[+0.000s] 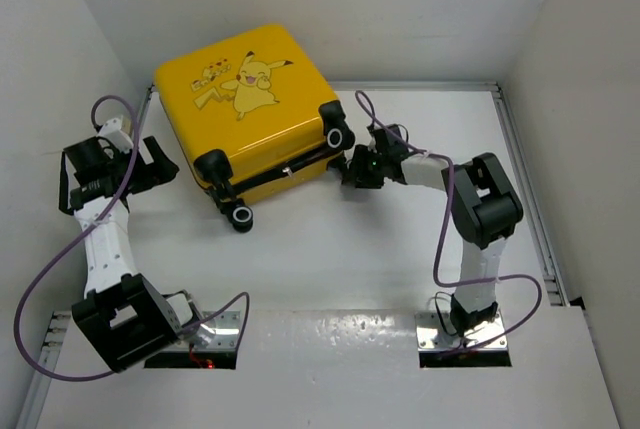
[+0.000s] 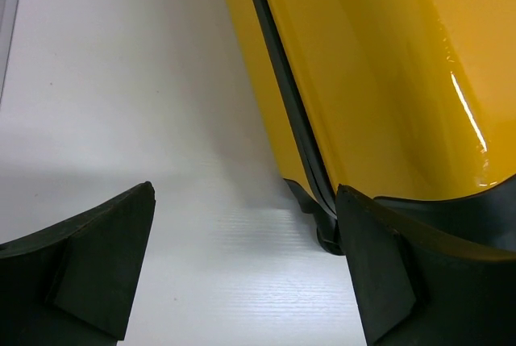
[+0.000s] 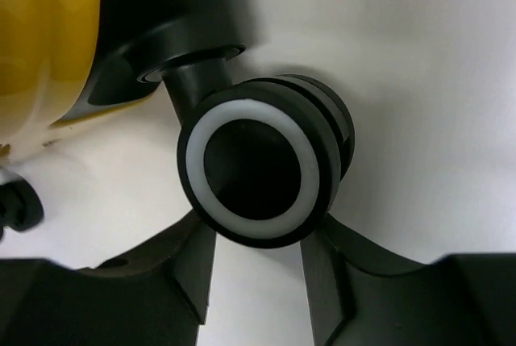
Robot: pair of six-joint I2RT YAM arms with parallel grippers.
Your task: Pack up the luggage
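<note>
Black-fingered, the left gripper (image 1: 150,164) hangs at the left of the white surface (image 1: 330,259), its fingers (image 2: 89,273) released and wide apart with nothing between them, one just beside the shell of the luggage (image 1: 250,99); this yellow hard-shell case with a Pikachu print lies lid uppermost, far and left of centre, its black zipper seam (image 1: 285,169) running along the near side; at its near-right corner the right gripper (image 1: 352,167) meets a black, white-ringed wheel (image 3: 258,170), fingers (image 3: 189,281) spread, tips against the wheel's rim on either side.
</note>
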